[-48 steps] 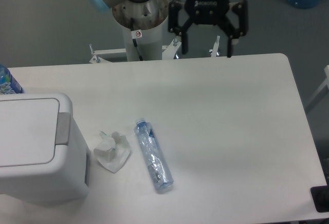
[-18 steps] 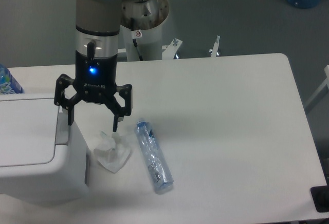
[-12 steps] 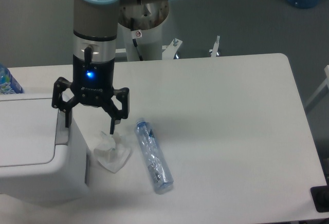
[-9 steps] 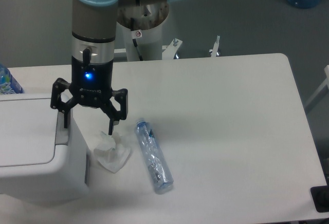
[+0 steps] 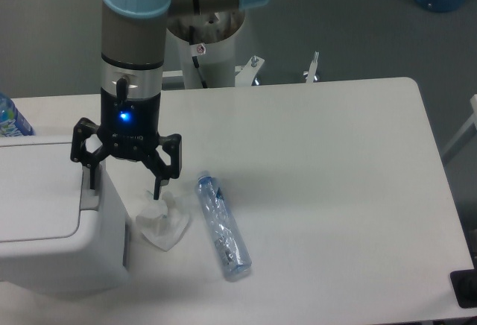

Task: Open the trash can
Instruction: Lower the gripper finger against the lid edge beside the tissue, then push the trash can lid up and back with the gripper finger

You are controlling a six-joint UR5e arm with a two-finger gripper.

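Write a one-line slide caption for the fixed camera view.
Open tool poised over the grey push tab of the closed white trash can, crumpled tissue and plastic bottle lying alongside.

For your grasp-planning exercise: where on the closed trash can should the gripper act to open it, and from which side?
Act on the grey push tab at the lid's right edge, coming from above. The trash can has a flat, flush lid, and the open gripper hovers there.

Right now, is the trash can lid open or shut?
Shut. The trash can lid lies flat and flush on top, with the open gripper straddling its grey push tab.
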